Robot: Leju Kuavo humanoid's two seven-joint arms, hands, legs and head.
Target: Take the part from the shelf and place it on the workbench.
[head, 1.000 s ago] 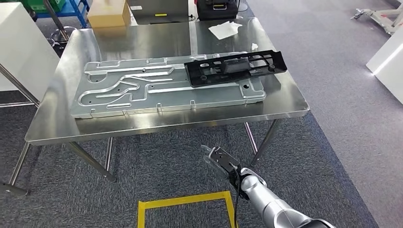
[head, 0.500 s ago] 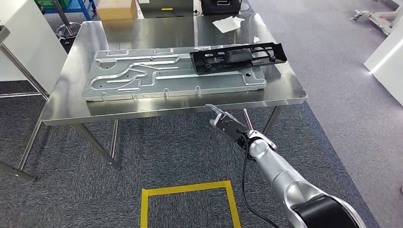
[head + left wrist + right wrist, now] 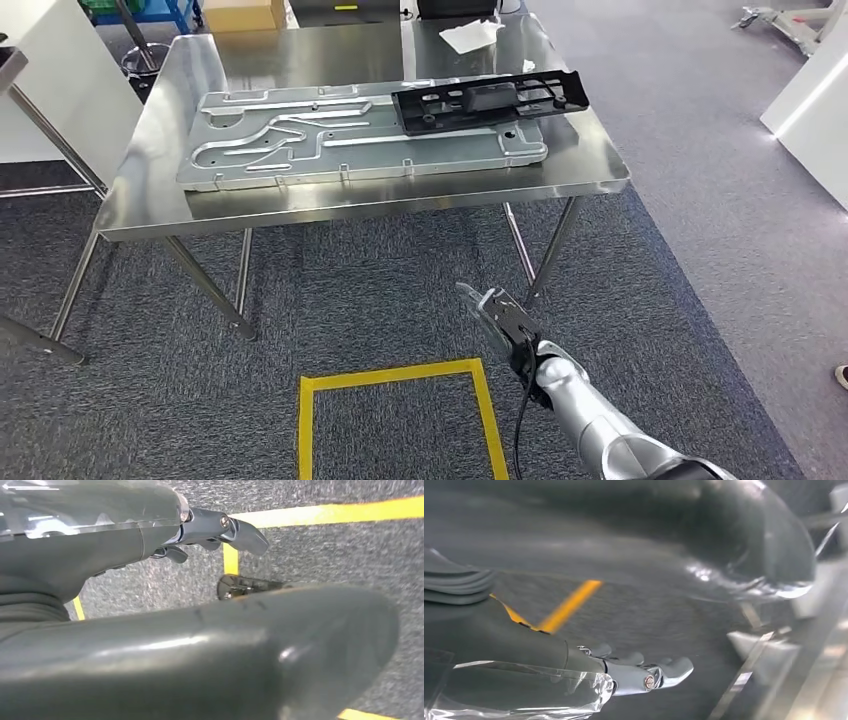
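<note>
The black plastic part (image 3: 490, 98) lies on the workbench (image 3: 400, 195), resting across the right end of a large silver stamped plate (image 3: 300, 140). My right hand (image 3: 500, 318) hangs low over the carpet in front of the bench, well short of its front edge. Its fingers are spread and hold nothing. The right wrist view shows the same right hand (image 3: 634, 672) bare above the carpet. In the left wrist view my left hand (image 3: 125, 540) hangs over the floor with its fingers (image 3: 235, 530) stretched out and nothing in them.
A yellow tape square (image 3: 400, 378) marks the carpet at my feet. A white sheet of paper (image 3: 470, 35) and a cardboard box (image 3: 243, 12) sit at the bench's far side. A white cabinet (image 3: 40, 90) stands left, and a person's shoe (image 3: 840, 377) shows at the right edge.
My right hand rose toward the bench's front edge, then dropped back down over the carpet. The view itself shifted slightly; the part and plate stayed put.
</note>
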